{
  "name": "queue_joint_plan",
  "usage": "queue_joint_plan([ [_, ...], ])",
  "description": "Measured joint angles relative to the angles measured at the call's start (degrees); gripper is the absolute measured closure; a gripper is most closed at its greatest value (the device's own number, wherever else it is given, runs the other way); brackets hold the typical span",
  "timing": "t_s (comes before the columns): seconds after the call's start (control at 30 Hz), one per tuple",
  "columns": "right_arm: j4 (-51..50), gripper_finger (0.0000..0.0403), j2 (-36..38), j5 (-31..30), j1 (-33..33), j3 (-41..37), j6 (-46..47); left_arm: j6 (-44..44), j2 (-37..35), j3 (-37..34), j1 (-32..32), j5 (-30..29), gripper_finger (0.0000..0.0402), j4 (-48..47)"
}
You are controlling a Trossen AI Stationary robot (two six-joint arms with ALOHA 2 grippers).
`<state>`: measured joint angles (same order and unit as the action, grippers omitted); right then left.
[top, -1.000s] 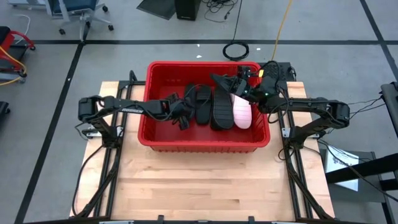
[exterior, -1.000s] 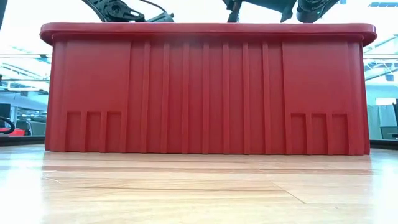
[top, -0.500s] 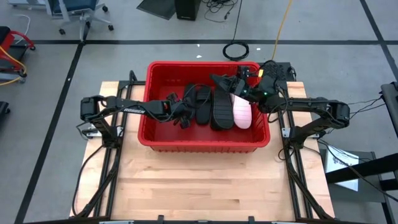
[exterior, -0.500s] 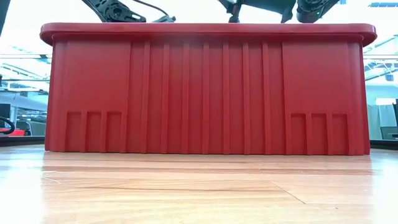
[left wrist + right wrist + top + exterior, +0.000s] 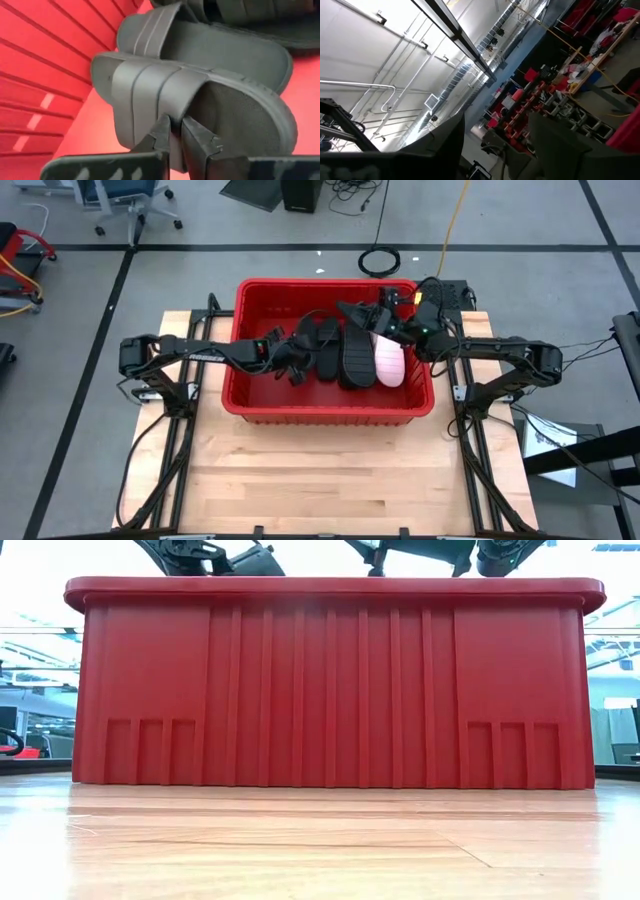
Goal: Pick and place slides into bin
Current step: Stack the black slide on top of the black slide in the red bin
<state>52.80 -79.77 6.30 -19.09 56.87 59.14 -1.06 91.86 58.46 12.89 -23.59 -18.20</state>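
High view: I see the red bin (image 5: 258,395) on the wooden table (image 5: 330,475), with both arms reaching over its rim from opposite sides. Inside it lie several slides: black ones in the middle (image 5: 327,348) and a pale pink one (image 5: 389,363) toward the right wall.

My left gripper (image 5: 297,360) is low inside the bin at the left end of the pile. In the left wrist view its fingertips (image 5: 161,131) stand nearly together, pinching the edge of the wide strap of a black slide (image 5: 200,107); that slide lies on the bin floor with a second black slide (image 5: 210,47) just beyond it, beside the ribbed red wall (image 5: 45,65).

My right gripper (image 5: 388,323) sits over the bin's far right corner, above the pile. Its black fingers jut out tilted at its tip. The right wrist view points up at the ceiling and room beyond, with the two dark fingers (image 5: 440,147) standing apart and nothing visible between them.

Low view: the bin's near wall (image 5: 330,680) fills the picture and hides its contents; only parts of both arms show above the rim.
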Motion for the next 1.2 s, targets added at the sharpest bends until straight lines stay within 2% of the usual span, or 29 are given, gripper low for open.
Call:
queue_joint_plan([
  [0.23, -2.91, 0.0193, -0.04, 1.4, -0.04, -0.03, 0.15, -2.15, -3.23, -0.04, -0.82, -0.32, 0.0396, -0.03],
  [0.43, -3.48, 0.0193, -0.04, 1.52, -0.04, -0.03, 0.15, -7.19, -7.75, -0.04, -1.29, -5.2, 0.04, 1.06],
  [0.63, -3.37, 0.0193, -0.04, 2.87, -0.06, -0.03, 1.45, -13.41, -11.95, 0.0, 0.16, -7.89, 0.0401, 9.5],
  [0.8, -3.37, 0.0193, -0.04, 5.68, 0.26, -0.03, 3.38, -19.6, -12.11, 0.02, 2.87, -4.54, 0.0401, 17.55],
  [0.93, -0.13, 0.0193, -0.04, 5.86, 1.14, -0.03, 4.74, -26.94, -9.86, -0.06, 4.31, -3.08, 0.0402, 19.13],
  [1.07, 3.42, 0.0193, 0.02, 5.73, 1.2, -0.03, 5.28, -39.1, -7.41, 0.06, 4.63, -1.94, 0.0402, 20.65],
  [1.2, 6.91, 0.0193, 0.12, 5.61, 1.18, -0.03, 6.17, -51.19, -4.74, -0.03, 3.58, -6.05, 0.0401, 21.12],
])
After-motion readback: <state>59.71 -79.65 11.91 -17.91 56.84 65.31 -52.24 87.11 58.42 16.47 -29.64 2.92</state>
